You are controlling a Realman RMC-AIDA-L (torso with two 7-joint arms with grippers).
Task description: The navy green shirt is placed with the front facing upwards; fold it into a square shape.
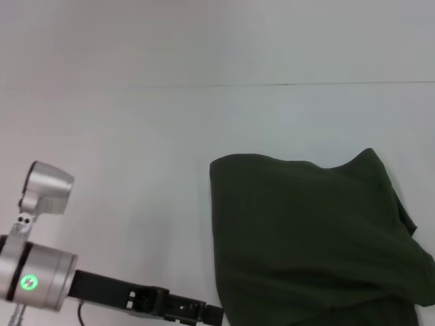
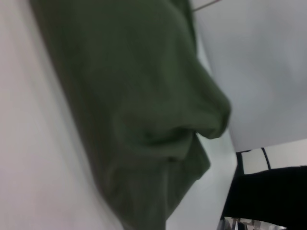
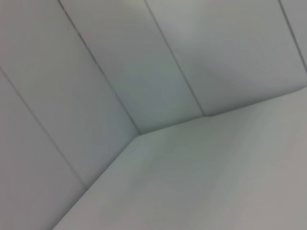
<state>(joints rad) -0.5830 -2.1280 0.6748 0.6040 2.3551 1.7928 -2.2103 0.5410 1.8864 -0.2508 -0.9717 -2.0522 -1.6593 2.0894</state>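
Over on the left, the robot's left arm (image 1: 41, 272) reaches in low across the near edge of the white tabletop (image 1: 136, 136), a green light glowing on its silver joint. Its black left claw (image 1: 207, 314) stretches toward the near left corner of the shirt and seems to meet the cloth right at the hem, though I cannot tell whether it is spread, pressed together or pinching fabric.

Moving right, the navy green shirt (image 1: 306, 238) lies on the right half of the tabletop, already doubled over on itself into a rough block. Only plain green cloth shows, with no lettering in sight. Its left edge runs fairly straight, while the far right corner rises in a soft peak and the right side slopes in loose creases. The left wrist view looks close along the bunched, rounded fold (image 2: 144, 110).

The right claw is nowhere to be seen; its wrist camera shows only bare pale panels.

The step in hand looks like taking the near left corner for another fold. To do it well, the claw should take every layer at the hem, lift just enough to clear the cloth beneath, carry it level, and lay edge upon edge so that the lumpy right side flattens.
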